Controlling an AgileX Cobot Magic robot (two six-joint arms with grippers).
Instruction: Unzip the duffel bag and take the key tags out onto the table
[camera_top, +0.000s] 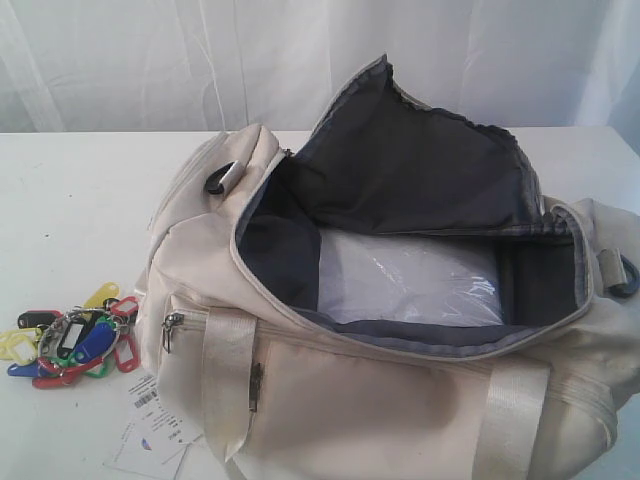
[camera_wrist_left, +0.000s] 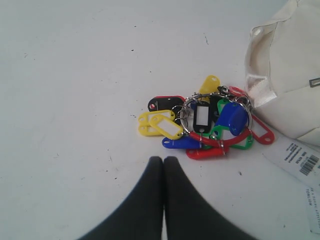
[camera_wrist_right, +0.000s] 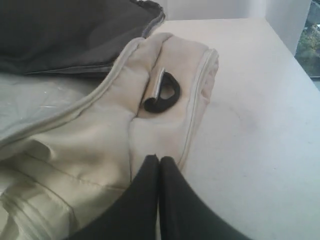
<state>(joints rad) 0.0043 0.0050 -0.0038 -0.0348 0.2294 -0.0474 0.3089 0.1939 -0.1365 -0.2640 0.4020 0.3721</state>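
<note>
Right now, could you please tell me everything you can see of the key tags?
The key tags are small plastic tabs in red, blue, yellow, green and black, some with white label windows, joined on metal rings. They lie in a loose, overlapping heap on the white table, outside the duffel bag and close beside its end, near a white paper hang tag. The shut left gripper is apart from them; nothing grips them.
</note>
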